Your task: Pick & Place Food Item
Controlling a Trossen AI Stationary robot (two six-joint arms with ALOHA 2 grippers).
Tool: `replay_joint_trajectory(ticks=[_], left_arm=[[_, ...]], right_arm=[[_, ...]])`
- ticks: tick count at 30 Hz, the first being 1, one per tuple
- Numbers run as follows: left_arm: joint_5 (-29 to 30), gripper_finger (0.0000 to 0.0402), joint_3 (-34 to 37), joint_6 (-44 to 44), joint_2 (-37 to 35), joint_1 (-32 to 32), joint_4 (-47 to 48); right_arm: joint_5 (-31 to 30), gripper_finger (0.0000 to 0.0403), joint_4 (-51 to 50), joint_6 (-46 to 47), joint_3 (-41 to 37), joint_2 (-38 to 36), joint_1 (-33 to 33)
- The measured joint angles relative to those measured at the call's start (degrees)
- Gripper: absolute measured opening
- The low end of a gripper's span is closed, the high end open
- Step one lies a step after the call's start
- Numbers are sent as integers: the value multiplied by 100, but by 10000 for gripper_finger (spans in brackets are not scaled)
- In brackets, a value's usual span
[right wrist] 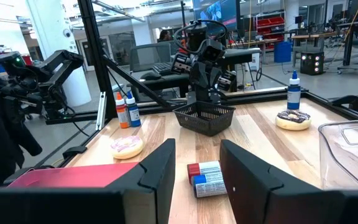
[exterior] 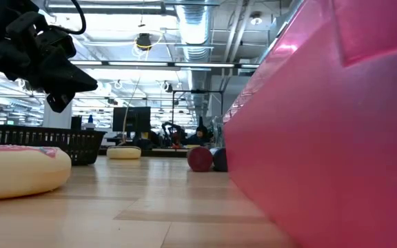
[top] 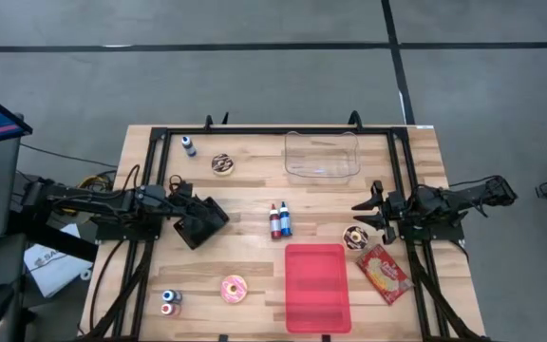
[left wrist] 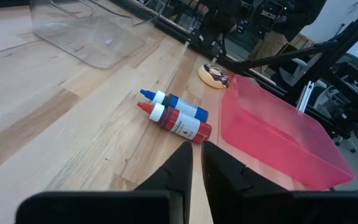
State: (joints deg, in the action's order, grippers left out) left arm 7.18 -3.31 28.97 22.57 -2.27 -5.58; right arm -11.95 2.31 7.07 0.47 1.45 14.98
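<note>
Nothing has yet been picked: both arms sit folded back at opposite ends of a pale wooden table (top: 254, 204), and judging by how the items lie, the whole pick-and-place job remains ahead. The pink tray (top: 317, 287) near the front edge and the clear plastic container (top: 322, 156) near the back are both empty, and which is the target cannot be told. The left tool (top: 218, 215), fingers clenched on nothing, hovers just beside a small black mesh basket (right wrist: 205, 117) at the table's left side. The right tool (top: 361, 213), fingers released and apart with nothing between them, points inward from the right edge.

The food lies scattered: a chocolate-iced doughnut (top: 222, 164) near the back, a second chocolate doughnut (top: 355, 237) just in front of the right tool, a pink-iced doughnut (top: 234, 288) at the front, and a red snack packet (top: 384, 274) to the right of the tray. A red bottle (top: 274, 221) and a blue bottle (top: 285, 219) lie side by side at the centre; another blue bottle (top: 188, 146) stands at the back left, and two small bottles (top: 170, 302) stand at the front left corner.

Beyond the black frame lies a grey tiled floor (top: 254, 66); the low view shows a bright workshop with ceiling ducts and people seated far off.
</note>
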Motion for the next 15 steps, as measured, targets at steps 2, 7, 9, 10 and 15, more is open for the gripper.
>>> replay_joint_trajectory(ticks=[2,7,9,10,15], left_arm=[[0,30,0,2,0,1,-2],[1,30,0,0,0,0,-8],[0,30,0,113,1,1,-98],[1,30,0,362,2,-1,-256],[310,30,0,2443,-2,4,-1592]], right_arm=[[-1,120,1,1,2,-1,-1],[-1,120,0,1,1,-2,0],[0,120,0,2,2,-2,-2],[-2,120,0,1,1,0,0],[-28,120,3,-366,0,-2,-31]])
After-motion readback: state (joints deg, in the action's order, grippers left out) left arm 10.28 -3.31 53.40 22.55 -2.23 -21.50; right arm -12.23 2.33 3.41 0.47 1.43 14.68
